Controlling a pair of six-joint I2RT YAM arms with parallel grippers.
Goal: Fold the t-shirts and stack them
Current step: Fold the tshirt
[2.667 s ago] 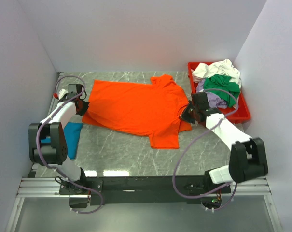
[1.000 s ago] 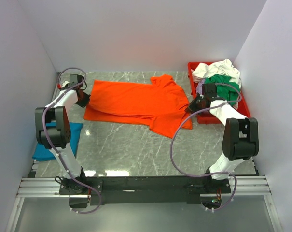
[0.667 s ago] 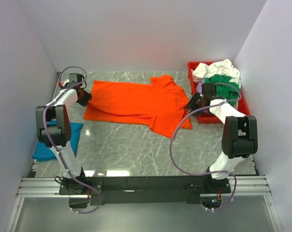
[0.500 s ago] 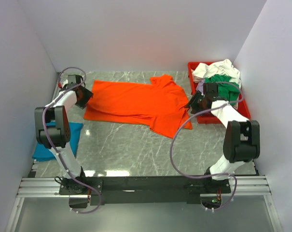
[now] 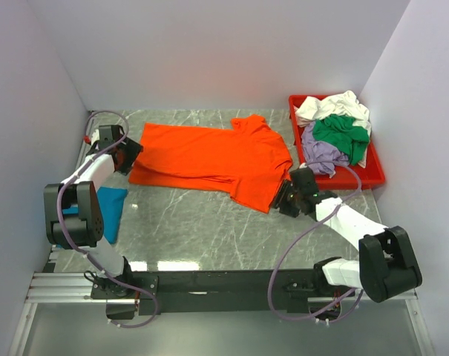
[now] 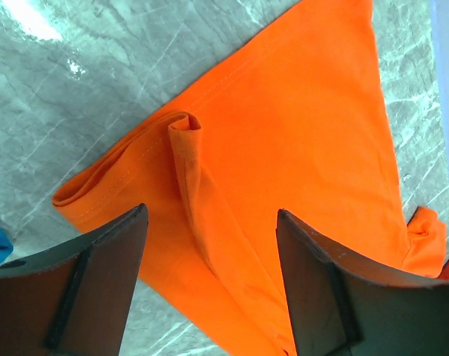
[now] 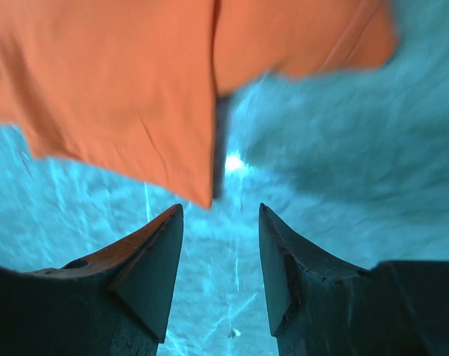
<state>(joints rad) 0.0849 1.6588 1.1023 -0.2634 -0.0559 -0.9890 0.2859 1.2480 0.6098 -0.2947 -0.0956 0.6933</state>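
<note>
A bright orange t-shirt [image 5: 209, 156] lies spread across the far middle of the table, its near edge doubled over. My left gripper [image 5: 130, 156] stands open at the shirt's left end. In the left wrist view its fingers straddle orange cloth [image 6: 298, 133] with a small pucker, gripping nothing [image 6: 211, 211]. My right gripper [image 5: 282, 200] is open just off the shirt's near right corner. The right wrist view shows bare table between its fingers [image 7: 220, 208], with the orange corner [image 7: 120, 89] just beyond. A folded teal-blue t-shirt [image 5: 111, 210] lies at the left edge.
A red tray [image 5: 358, 180] at the far right holds a white shirt [image 5: 332, 105], a green one [image 5: 341, 133] and a lavender one [image 5: 320, 152]. Walls close in the left, back and right. Grey marble table [image 5: 209, 230] stretches in front of the orange shirt.
Both grippers went from shut to open and let go of the orange shirt. The right arm drew back from beside the tray toward the shirt's near right corner.
</note>
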